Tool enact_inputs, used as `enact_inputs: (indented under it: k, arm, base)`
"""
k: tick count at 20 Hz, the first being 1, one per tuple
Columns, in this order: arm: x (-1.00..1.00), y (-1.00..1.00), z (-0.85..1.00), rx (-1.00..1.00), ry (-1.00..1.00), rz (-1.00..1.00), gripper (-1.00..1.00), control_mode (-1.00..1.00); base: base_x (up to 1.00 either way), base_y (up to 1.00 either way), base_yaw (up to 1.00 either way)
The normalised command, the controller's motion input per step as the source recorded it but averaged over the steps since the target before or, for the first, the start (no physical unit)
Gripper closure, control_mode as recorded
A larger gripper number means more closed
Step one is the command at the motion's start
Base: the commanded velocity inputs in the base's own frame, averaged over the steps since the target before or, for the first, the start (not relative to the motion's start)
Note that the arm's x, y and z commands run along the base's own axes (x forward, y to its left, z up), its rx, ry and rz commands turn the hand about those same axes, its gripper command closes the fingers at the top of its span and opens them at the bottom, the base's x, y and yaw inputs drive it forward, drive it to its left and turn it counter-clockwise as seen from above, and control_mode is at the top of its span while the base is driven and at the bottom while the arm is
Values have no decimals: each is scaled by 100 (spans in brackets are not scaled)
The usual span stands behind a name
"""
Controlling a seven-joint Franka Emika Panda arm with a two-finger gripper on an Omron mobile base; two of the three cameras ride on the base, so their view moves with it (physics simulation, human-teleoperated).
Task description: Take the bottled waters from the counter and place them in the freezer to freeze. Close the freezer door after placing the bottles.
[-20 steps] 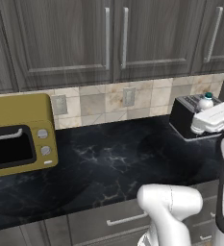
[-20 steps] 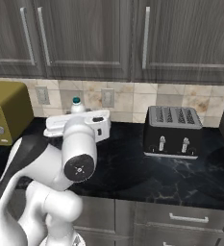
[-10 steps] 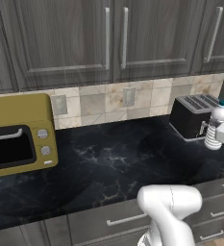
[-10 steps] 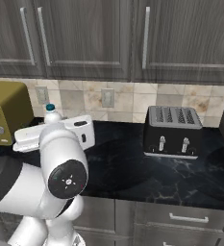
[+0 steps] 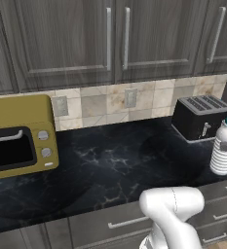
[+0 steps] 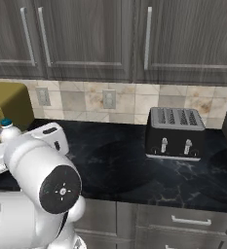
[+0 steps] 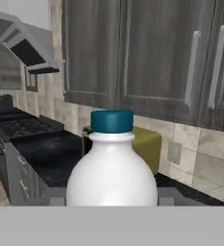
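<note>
Now the gripper's bottle (image 5: 224,152) has swung right, past the toaster (image 5: 201,117).

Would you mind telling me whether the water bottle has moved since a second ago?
Yes. The bottle, held upright, has swung right and down past the toaster, toward the counter's front edge.

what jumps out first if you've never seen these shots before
The water bottle with its teal cap looms close in the hand view, upright in the gripper; in the left base view it hangs off the counter's front right edge. Behind it a black toaster sits against the tiled wall, and a mustard toaster oven stands at the far left. The robot's white arm bulks large in the right base view.
</note>
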Motion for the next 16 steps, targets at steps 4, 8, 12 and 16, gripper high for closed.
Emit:
enact_inputs:
  k: [4,8,12,16]
  arm:
    - [-21,68,-4,0,2,26,100,-100]
    - [-1,54,-8,-1,7,-9,100,-100]
    - [-9,25,-12,0,3,-43,100,-100]
    - [-12,9,-14,0,1,-66,100,-100]
  base:
    - [0,0,0]
    - [0,0,0]
    - [0,0,0]
    - [0,0,0]
